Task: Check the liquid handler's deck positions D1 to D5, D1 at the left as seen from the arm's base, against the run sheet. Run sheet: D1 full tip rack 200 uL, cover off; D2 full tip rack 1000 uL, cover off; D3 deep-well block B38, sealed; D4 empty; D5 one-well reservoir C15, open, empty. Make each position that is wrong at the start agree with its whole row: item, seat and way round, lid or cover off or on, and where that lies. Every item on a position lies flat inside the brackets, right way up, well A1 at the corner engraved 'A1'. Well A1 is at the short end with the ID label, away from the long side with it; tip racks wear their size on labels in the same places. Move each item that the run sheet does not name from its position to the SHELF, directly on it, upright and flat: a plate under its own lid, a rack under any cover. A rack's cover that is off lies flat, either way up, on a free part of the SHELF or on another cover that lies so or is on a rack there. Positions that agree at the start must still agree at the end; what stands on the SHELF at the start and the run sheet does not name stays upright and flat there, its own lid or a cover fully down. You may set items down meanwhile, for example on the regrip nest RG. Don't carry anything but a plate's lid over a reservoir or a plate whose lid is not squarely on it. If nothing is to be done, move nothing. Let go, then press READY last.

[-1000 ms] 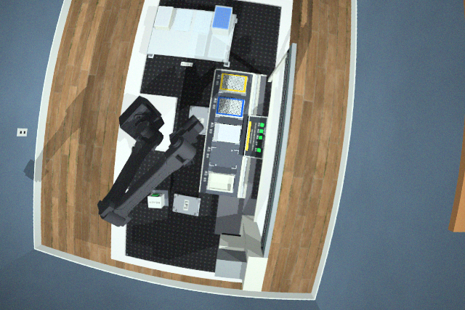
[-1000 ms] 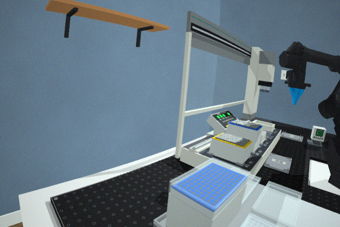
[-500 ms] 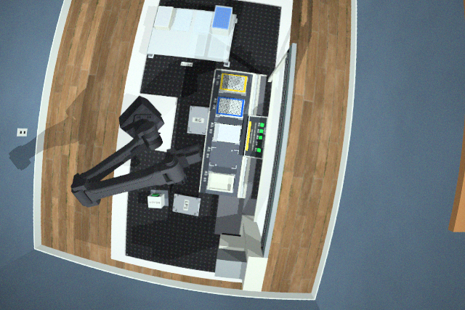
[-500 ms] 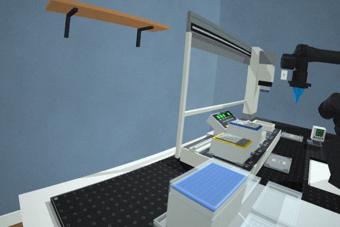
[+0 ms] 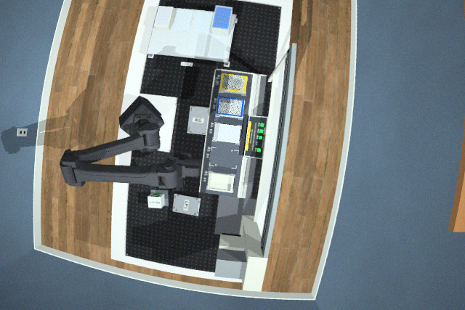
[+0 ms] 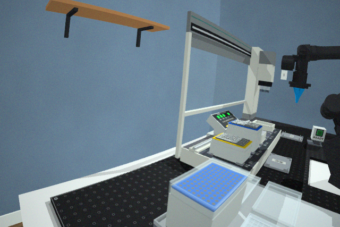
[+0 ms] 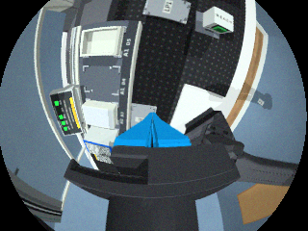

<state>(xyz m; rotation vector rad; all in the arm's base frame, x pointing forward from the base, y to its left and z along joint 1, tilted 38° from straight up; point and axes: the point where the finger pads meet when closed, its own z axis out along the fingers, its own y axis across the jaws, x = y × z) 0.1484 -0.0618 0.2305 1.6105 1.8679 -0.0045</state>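
Across the black perforated bench [image 5: 165, 231] the liquid handler [image 6: 219, 40] is the largest thing, its gantry spanning a deck [image 5: 207, 156] that carries, from one end to the other, a yellow-framed tip rack [image 5: 233, 83], a blue-framed tip rack [image 5: 229, 106], a white block [image 5: 227, 133], a bare position [image 5: 224, 156] and a pale open reservoir [image 5: 221, 181]. Beyond the yellow end, the SHELF [image 5: 180, 46] holds a covered blue-topped rack [image 6: 210, 182] and clear lids; its nameplate is too small to read. The arm [image 5: 112, 171] folds back over the bench edge, forearm reaching toward the deck. Legible writing is scarce: "RG" on the regrip nest [image 5: 197, 120], and "READY" under the green button [image 6: 318, 133], readable in the exterior view. That view also shows the gripper [image 6: 297, 98] high above the bench, blue fingers pressed together on nothing; from above it cannot be made out.
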